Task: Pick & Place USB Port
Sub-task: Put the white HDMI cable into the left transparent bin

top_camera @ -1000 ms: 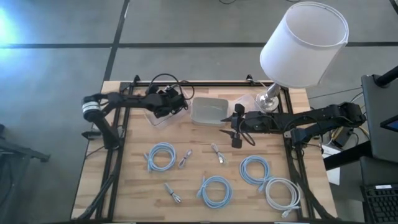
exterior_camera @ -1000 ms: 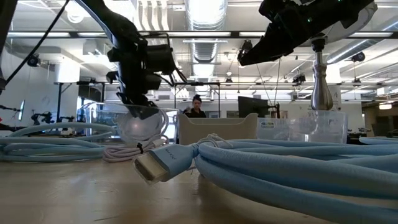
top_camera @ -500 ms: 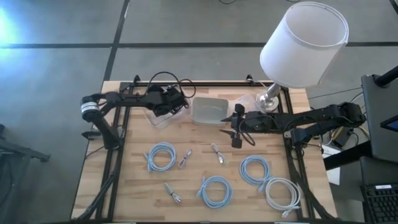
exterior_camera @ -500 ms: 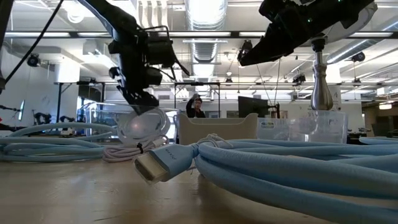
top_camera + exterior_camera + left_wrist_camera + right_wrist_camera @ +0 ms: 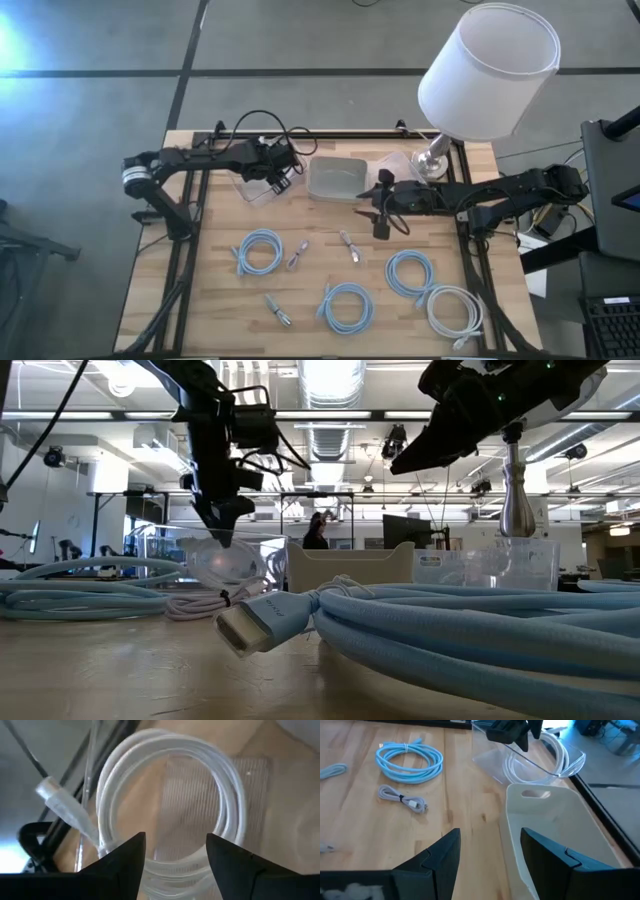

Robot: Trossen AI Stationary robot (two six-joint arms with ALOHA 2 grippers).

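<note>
A white coiled cable [image 5: 170, 795] lies loose in a clear container [image 5: 252, 193] at the table's far left, resting on the container's floor. My left gripper [image 5: 175, 857] hangs open just above that coil [image 5: 263, 186], pointing steeply down, its fingers clear of the cable. In the low view the left gripper [image 5: 217, 525] stands over the container's rim. My right gripper [image 5: 364, 205] waits open above the middle of the table, beside a pale bin [image 5: 335, 178], with nothing between its fingers [image 5: 432, 865].
Several light-blue cable coils [image 5: 260, 248] [image 5: 347, 305] [image 5: 412, 270] and a white coil [image 5: 455, 312] lie on the near half. Small grey cables [image 5: 297, 255] [image 5: 348, 244] [image 5: 278, 312] lie between them. A lamp [image 5: 487, 70] stands at the far right corner.
My left gripper has opened over the clear container, shifted a little and tipped to point more steeply down. The white coil stays lying in the container.
</note>
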